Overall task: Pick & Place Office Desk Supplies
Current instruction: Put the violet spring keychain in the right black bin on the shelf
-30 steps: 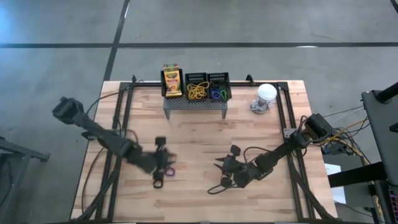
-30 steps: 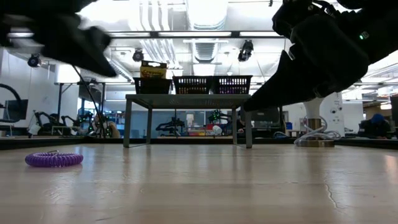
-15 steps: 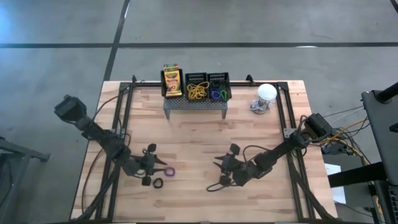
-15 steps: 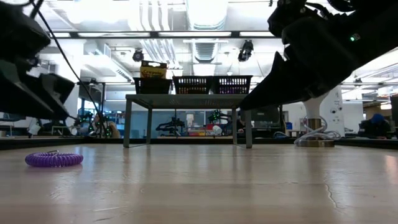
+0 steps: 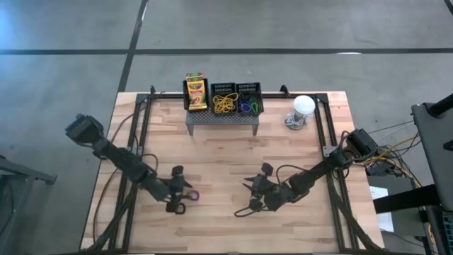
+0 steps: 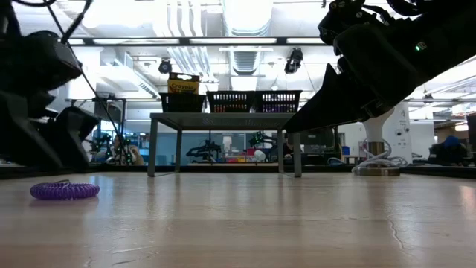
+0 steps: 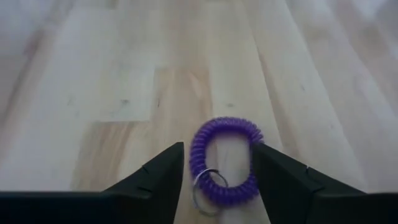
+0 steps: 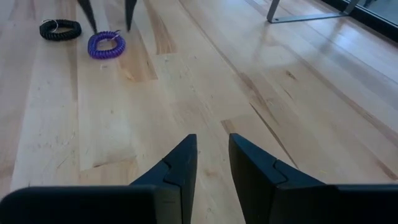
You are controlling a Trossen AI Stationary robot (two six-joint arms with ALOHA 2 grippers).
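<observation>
A purple coil loop [image 7: 225, 160] lies flat on the table's near left part [image 5: 192, 195]. My left gripper [image 7: 217, 149] is low over it and open, one finger on each side of the loop; I cannot tell whether either finger touches it. A black loop [image 5: 178, 207] lies just nearer on the wood. My right gripper [image 5: 248, 196] hangs above the table's near middle, narrowly open with nothing between its fingers [image 8: 208, 155]. A crayon box [image 5: 195, 91] and two black mesh bins [image 5: 236, 89] with loops stand on the grey stand [image 5: 223, 117].
A white ball-like object [image 5: 303, 106] with a cable sits at the far right. Black frame rails [image 5: 138, 142] run along the table's left and right sides. Bare wood [image 5: 226, 159] lies between the stand and both grippers.
My left gripper has come down toward the table and now sits low at the purple loop. The purple loop has stayed where it was. My right gripper has kept still.
</observation>
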